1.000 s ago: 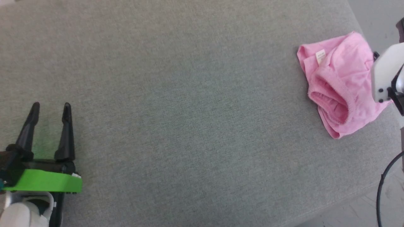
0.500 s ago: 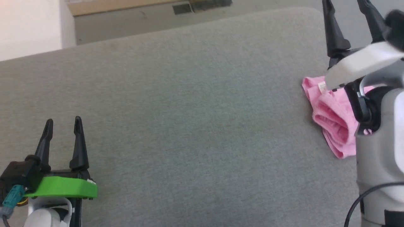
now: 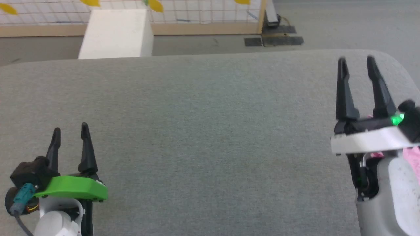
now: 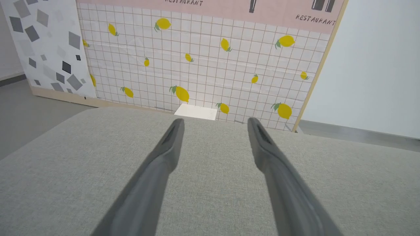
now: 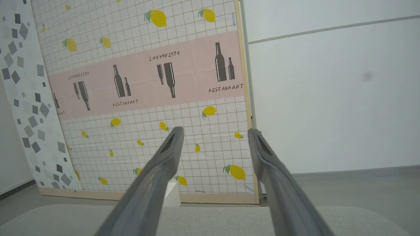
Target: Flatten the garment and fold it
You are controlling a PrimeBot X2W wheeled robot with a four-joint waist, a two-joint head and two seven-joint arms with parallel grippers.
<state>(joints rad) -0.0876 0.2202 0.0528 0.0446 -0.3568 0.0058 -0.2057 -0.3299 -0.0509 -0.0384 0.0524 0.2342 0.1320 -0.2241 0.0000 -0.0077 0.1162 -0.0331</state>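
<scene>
The garment (image 3: 414, 161) lies at the right edge of the grey bench (image 3: 203, 124). It is mostly hidden behind the wrist of the right tool (image 3: 356, 59), with pink slivers showing. Both tools are released and empty. The left tool (image 3: 70, 127) hovers well apart from the garment, at lower left.

Garment (image 3: 414, 160): light pink soft fabric, mostly hidden behind right arm (image 3: 384, 196). One pink patch shows just right of the arm's pale housing, with small slivers under its white plate. Shape and folds can't be told.
</scene>
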